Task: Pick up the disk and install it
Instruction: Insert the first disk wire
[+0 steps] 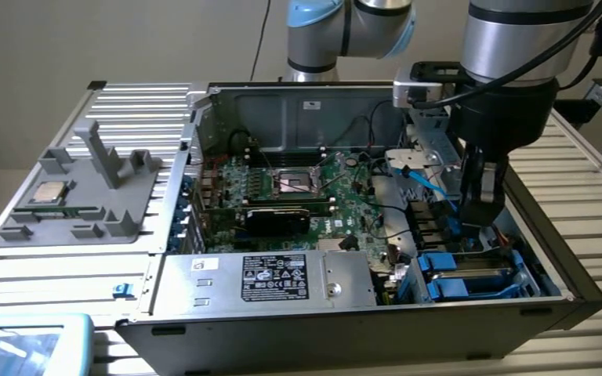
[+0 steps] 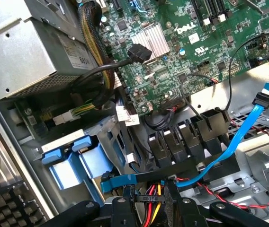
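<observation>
Near-right corner of case point(image 1: 332, 333): disk point(image 1: 473, 274) sitting low inside, blue bracket point(image 1: 442, 286) wrapping edges. Gripper point(image 1: 476, 219) hanging near it, far side; partly closed. Judging disk dense, rigid, shock-sensitive, metal face slick. Gripping across bracket edges looking safest.

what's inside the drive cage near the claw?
Visible: blue plastic brackets with a strip of grey metal between them, apparently the disk, lower than the claw. A blue SATA cable hangs beside the claw. The cage walls cover the disk's label and connectors.
</observation>
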`<state>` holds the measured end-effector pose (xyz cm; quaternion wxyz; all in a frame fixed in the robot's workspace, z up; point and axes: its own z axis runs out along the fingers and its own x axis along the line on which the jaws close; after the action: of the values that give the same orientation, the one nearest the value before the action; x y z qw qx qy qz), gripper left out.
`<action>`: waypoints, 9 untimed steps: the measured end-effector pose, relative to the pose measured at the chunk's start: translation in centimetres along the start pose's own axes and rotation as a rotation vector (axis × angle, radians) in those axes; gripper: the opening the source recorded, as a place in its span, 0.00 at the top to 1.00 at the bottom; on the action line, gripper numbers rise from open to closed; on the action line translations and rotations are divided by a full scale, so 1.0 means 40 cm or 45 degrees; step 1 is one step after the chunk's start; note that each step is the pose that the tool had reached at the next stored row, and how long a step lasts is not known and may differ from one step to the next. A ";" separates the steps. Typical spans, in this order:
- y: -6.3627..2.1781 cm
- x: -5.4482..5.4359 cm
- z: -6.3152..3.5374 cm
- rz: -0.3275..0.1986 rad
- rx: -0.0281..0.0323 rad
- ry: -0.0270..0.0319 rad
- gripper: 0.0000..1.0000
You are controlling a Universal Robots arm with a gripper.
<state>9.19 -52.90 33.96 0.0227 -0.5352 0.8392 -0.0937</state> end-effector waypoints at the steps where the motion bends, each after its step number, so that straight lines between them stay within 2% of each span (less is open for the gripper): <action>1: 0.000 0.000 0.000 0.000 0.0000 0.0000 0.65; 5: 0.000 0.000 0.001 0.000 0.0000 0.0000 0.63; 6: 0.000 0.000 0.001 0.000 0.0000 0.0000 0.57; 8: 0.000 0.000 0.000 0.000 0.0014 -0.0011 0.57; 9: -0.001 0.000 -0.002 0.001 0.0043 -0.0020 0.50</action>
<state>9.21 -52.90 34.03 0.0243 -0.5351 0.8391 -0.0947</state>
